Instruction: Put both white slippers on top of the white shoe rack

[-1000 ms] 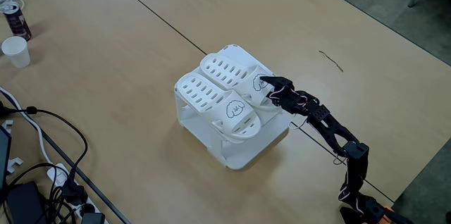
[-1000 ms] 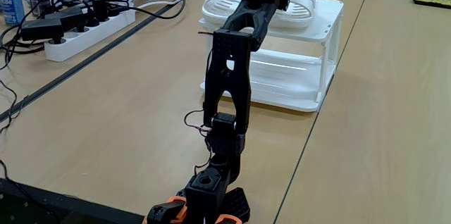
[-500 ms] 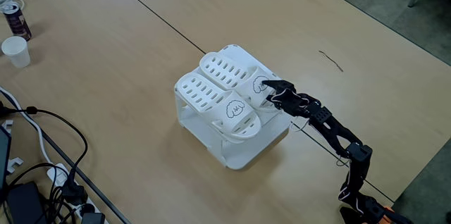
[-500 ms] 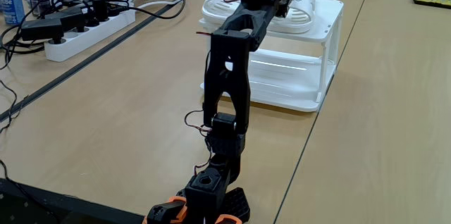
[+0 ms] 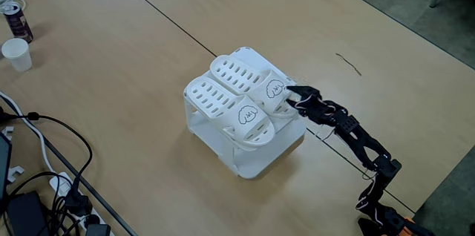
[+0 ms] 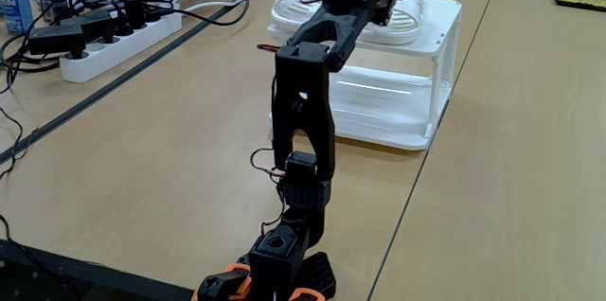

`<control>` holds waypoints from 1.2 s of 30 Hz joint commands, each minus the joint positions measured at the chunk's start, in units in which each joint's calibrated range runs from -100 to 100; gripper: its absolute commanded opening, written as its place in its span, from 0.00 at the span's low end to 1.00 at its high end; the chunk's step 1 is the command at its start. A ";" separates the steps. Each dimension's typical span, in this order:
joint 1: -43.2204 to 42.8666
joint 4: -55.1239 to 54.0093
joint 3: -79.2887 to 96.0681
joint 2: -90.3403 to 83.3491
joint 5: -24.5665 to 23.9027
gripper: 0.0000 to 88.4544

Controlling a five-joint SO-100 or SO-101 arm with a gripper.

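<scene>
Now the tool [image 5: 291, 92] has backed off the nearer strap toward the frame's right, fingers apparently released though I cannot tell for sure. Both white slippers [image 5: 237, 96] sit side by side atop the white shoe rack [image 5: 256, 158], mid-frame on the bench [image 5: 111, 65], so the job looks finished.
</scene>
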 commanded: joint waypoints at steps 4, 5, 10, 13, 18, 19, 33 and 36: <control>4.81 0.16 0.31 -7.65 0.42 0.20; 5.55 0.16 0.58 -7.65 0.42 0.20; 8.02 -0.09 1.94 -6.39 0.42 0.20; 8.02 -0.09 3.11 -5.72 0.42 0.20; 7.19 -0.09 4.73 -5.72 0.42 0.20; 6.78 -0.09 4.82 -5.72 0.42 0.20; 4.23 -0.09 5.10 -6.39 0.42 0.20; 4.56 -0.09 5.10 -6.39 0.42 0.20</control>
